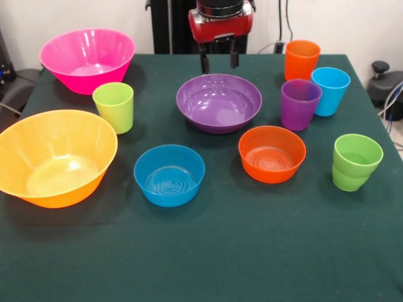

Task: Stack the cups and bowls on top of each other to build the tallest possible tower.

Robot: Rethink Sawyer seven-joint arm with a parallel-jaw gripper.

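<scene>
Jaws (219,61) parted, above purple bowl (219,102)

Nothing stacked yet, all pieces upright, open side up, spread apart on table (208,264). Pink bowl (87,59) at far left corner, yellow-orange bowl (55,156) by left edge, lime-yellow cup (114,107) between them. Wide purple bowl (219,102) mid-table. Blue bowl (169,174) and orange bowl (272,153) nearer front. Orange cup (301,60), light blue cup (330,90), purple cup (300,104) clustered far right; green cup (356,162) near right edge.
</scene>
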